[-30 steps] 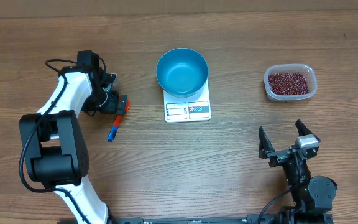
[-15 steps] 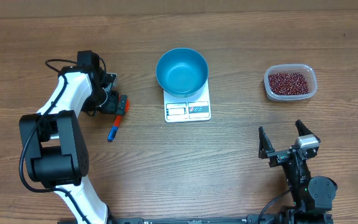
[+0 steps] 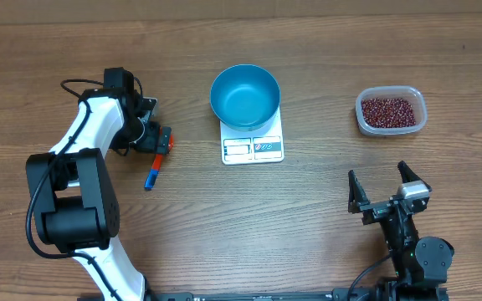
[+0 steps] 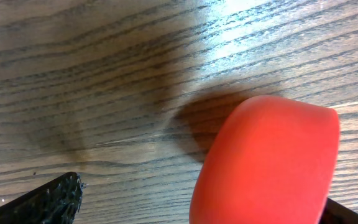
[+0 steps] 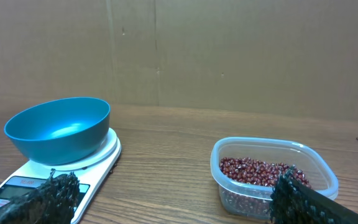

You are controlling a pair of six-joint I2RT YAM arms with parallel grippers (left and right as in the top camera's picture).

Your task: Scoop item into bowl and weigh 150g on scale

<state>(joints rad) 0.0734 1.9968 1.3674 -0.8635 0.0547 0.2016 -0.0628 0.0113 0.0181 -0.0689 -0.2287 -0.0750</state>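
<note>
The blue bowl (image 3: pixel 243 96) (image 5: pixel 58 127) stands empty on the white scale (image 3: pixel 253 147) (image 5: pixel 101 158) at mid-table. The item, dark red beans (image 3: pixel 387 110) (image 5: pixel 257 171), fills a clear plastic tub (image 3: pixel 417 121) (image 5: pixel 272 193) at the right. My left gripper (image 3: pixel 152 136) (image 4: pixel 201 200) is open, low over the table at the left. A red rounded scoop head (image 3: pixel 166 140) (image 4: pixel 269 165) lies between its fingers, close to the right one and apart from the left one. The scoop's blue handle end (image 3: pixel 150 180) points toward the front. My right gripper (image 3: pixel 383 191) (image 5: pixel 173 199) is open near the front right, holding nothing.
Bare wooden table (image 3: pixel 308 209) lies between the scale and the right gripper. A black cable (image 3: pixel 78 84) loops beside the left arm. A brown cardboard wall (image 5: pixel 229 50) stands behind the table.
</note>
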